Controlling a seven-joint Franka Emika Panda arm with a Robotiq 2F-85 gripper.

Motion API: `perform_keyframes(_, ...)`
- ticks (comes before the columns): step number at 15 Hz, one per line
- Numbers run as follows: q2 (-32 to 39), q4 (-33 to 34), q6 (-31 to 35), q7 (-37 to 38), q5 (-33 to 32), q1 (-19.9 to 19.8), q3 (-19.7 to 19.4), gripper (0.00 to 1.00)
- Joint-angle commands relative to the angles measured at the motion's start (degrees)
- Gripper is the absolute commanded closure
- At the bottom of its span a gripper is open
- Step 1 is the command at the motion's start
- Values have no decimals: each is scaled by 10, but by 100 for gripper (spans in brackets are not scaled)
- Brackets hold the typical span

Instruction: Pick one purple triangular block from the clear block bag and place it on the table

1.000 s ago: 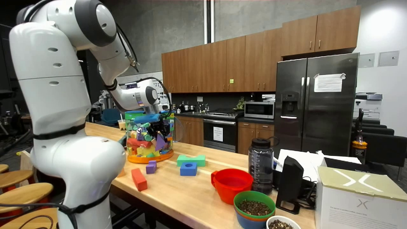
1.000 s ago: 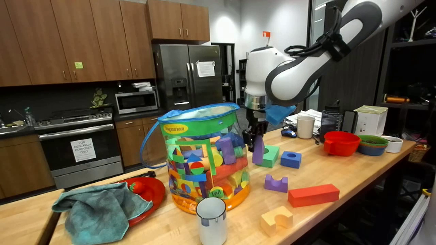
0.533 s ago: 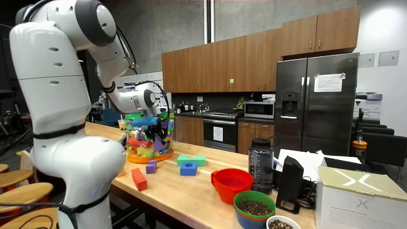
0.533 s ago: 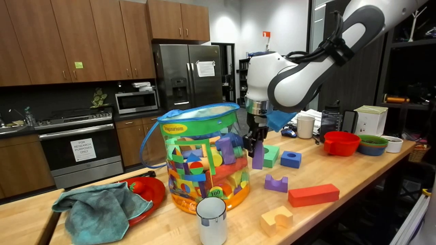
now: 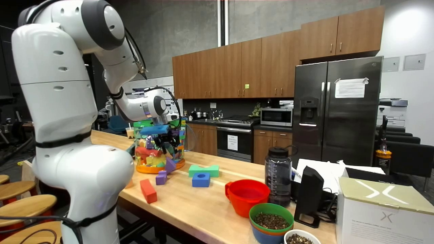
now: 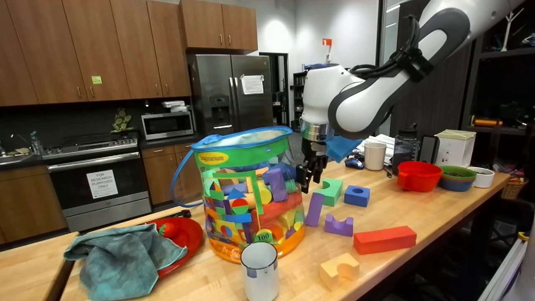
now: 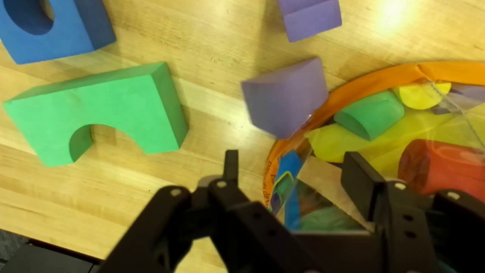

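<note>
Beside the block bag [image 6: 250, 156], a purple triangle [image 6: 314, 210] tilts, just freed by the spread gripper [image 7: 291, 161]; placement looks near.

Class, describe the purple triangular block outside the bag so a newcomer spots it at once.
On the wooden countertop stands the green-topped clear block bag with an orange base. Just outside that base, below the gripper, is the purple triangular block. Unlike the purple arch block nearby, it shows no curved notch, has a triangular face, and is tilted.
</note>
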Motion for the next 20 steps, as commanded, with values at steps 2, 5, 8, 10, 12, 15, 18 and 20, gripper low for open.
perform_keyframes(2,1,2,7,-4,-1,-1,-3,0)
perform_keyframes(5,2,3,6,-6,1,-1,-4,0)
perform_keyframes(8,1,4,4,-8,1,-1,-4,0)
perform_keyframes(10,1,5,2,-10,2,-1,-5,0)
perform_keyframes(12,1,5,-1,-11,3,-1,-5,0)
perform_keyframes(15,2,8,-6,-19,19,2,-7,0)
perform_keyframes(18,3,5,10,-25,38,3,-8,0)
perform_keyframes(20,2,1,3,-14,30,2,-3,0)
